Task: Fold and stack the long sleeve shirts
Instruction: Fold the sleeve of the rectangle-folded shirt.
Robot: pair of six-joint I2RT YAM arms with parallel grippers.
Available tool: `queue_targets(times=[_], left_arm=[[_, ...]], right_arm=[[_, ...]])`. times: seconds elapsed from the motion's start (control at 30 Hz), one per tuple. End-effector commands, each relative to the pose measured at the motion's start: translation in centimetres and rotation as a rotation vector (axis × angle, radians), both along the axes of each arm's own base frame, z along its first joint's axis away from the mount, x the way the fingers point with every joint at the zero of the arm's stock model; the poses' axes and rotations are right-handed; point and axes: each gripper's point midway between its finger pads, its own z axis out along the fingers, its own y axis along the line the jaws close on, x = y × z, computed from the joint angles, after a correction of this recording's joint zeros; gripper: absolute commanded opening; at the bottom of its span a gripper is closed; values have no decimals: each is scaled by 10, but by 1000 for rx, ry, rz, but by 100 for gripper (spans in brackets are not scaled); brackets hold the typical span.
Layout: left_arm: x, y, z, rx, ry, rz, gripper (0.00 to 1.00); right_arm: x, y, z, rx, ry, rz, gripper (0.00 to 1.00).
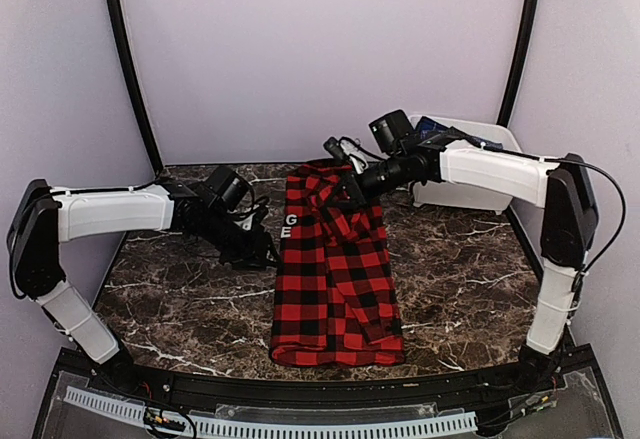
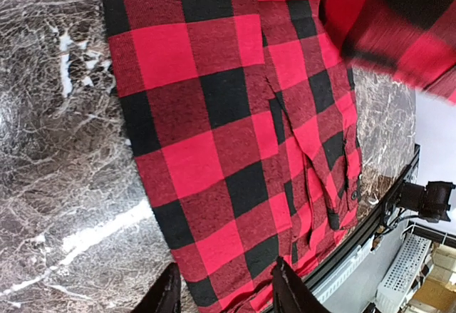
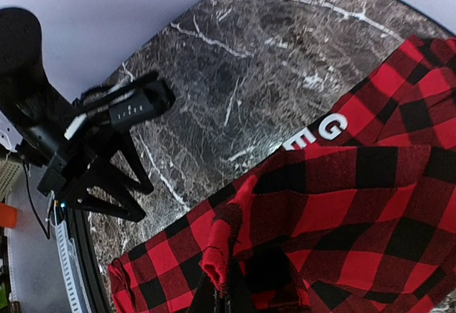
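Right claw (image 3: 222, 289) pinches flannel shirt (image 1: 335, 279) (left claw (image 2: 224, 293) parted)

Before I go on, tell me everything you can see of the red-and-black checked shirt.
The shirt is soft red-and-black buffalo-check flannel. It lies on the dark marble table as a long narrow strip running from the near edge towards the far side, its layers doubled over. At its left edge white letters G and E show. Part of it near the far end is lifted and bunched, pinched in the shut right gripper. The left gripper stands open at the left edge; whether it touches the cloth is unclear.
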Motion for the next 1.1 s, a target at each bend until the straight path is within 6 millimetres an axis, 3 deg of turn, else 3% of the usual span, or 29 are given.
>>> queue_targets(times=[0.0,0.33,0.63,0.73,0.83,0.97,1.07], left_arm=[[7,3,-5,0,-6,27,42],[13,3,-16,0,0,23,42],[11,4,-26,-1,19,25,42],[9,4,-30,-3,26,26,42],[6,6,-35,-1,32,27,42],[2,6,-41,-10,47,24,42],[-1,7,-45,-13,52,23,42]], right_arm=[[-19,12,-27,-109,39,58,0],[-52,32,-68,-248,86,133,0],[-74,57,-79,-228,135,178,0],[-82,60,-84,-234,143,193,14],[-88,61,-75,-197,144,192,33],[-94,57,-60,-145,130,171,46],[-91,46,-59,-153,117,110,49]])
